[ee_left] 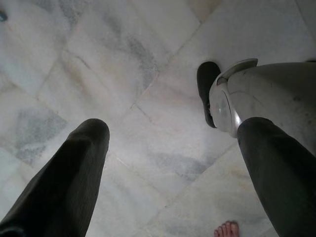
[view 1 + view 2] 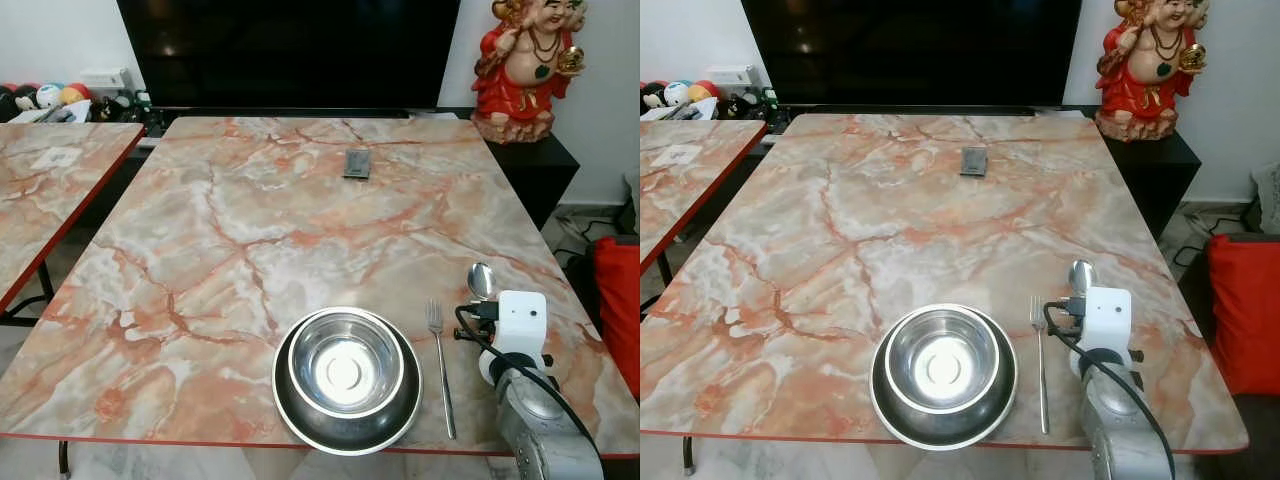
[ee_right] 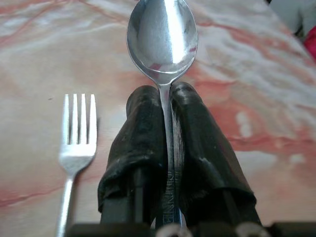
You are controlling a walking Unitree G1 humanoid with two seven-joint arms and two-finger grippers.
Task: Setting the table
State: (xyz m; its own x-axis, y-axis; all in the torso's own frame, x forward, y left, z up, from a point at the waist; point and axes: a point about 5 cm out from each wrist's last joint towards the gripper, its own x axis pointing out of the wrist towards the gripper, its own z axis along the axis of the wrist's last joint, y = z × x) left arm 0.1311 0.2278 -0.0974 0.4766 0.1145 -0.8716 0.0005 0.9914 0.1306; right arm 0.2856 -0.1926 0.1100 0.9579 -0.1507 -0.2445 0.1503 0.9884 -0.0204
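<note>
At the near edge of the marble table [image 2: 250,220], a steel bowl [image 2: 346,372] sits in a wider steel dish [image 2: 300,415] with a fork [image 2: 440,365] laid to its right. Just beyond, the right gripper [image 3: 168,121] is clamped on a spoon [image 3: 163,37] beside the fork; the left gripper [image 1: 168,143] hangs spread over the floor. The spoon-laying step looks in hand: next, lower it parallel to the fork and release.

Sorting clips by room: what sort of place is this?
Probably a home living or dining room: a marble-patterned table set with a bowl and fork, a large television behind, and a red figurine.
</note>
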